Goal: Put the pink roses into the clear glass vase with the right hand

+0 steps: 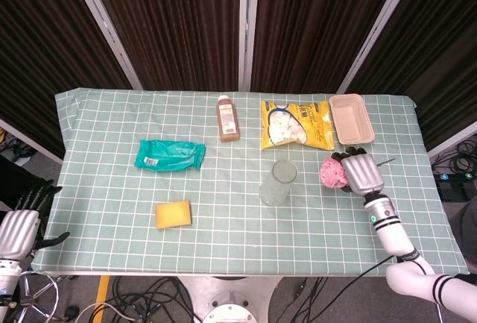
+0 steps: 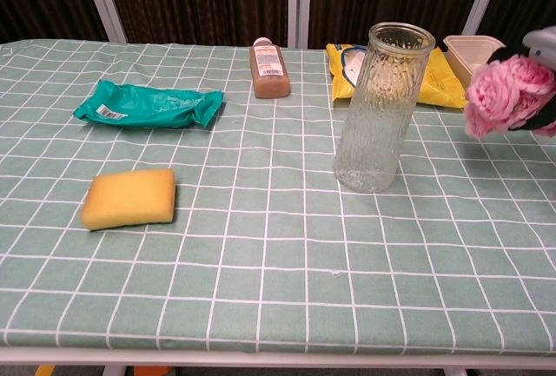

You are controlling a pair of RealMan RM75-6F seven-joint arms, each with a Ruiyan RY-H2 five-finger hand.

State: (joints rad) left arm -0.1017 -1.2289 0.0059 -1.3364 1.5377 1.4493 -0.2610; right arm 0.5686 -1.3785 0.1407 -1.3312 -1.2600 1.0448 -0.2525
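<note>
Right hand [image 1: 362, 174] gripping pink roses [image 2: 506, 94], stems hidden, hand nearly cut off in chest view.

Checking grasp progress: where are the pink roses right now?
The pink roses are held by the right hand, lifted off the table on the right side, just right of the clear glass vase.

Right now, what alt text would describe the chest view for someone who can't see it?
A clear glass vase stands on a checked table; at the right edge, pink roses are held above the table. A yellow sponge lies front left.
</note>
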